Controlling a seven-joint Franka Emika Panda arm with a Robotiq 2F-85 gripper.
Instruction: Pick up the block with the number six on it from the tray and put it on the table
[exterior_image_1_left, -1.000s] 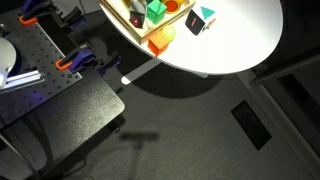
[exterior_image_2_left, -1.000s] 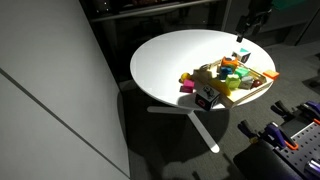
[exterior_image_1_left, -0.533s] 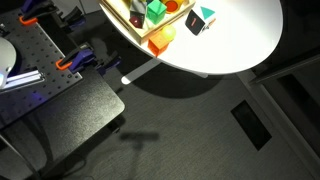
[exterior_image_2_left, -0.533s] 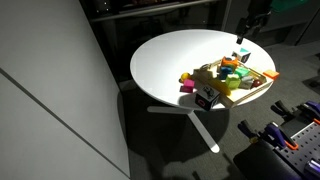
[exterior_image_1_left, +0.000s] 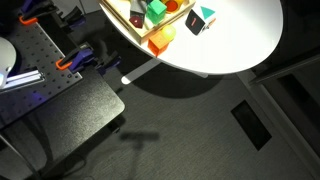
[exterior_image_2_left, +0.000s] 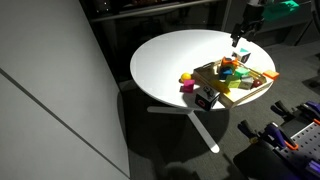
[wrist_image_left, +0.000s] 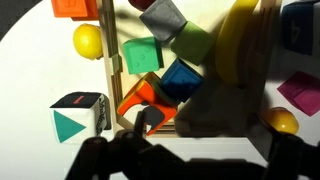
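The tan wooden tray (wrist_image_left: 110, 50) holds several toy blocks on the white round table (exterior_image_2_left: 170, 55). A red-orange cube (wrist_image_left: 135, 100) lies tilted near the tray's lower edge, beside a blue block (wrist_image_left: 182, 78) and green cubes; no number is legible. My gripper (exterior_image_2_left: 240, 35) hangs above the far side of the tray (exterior_image_2_left: 250, 95). In the wrist view its fingers (wrist_image_left: 170, 125) are dark, blurred shapes at the bottom, apart, with nothing between them. The gripper is out of view in the exterior view that shows the tray (exterior_image_1_left: 150, 45) at its top edge.
A teal, black and white cube (wrist_image_left: 75, 115) stands on the table outside the tray, also seen in both exterior views (exterior_image_2_left: 207, 97) (exterior_image_1_left: 200, 20). A yellow ball (wrist_image_left: 88, 42) lies beside the tray wall. A clamped bench (exterior_image_1_left: 40, 70) stands below the table.
My gripper has shifted slightly sideways above the tray. The blocks have not moved.
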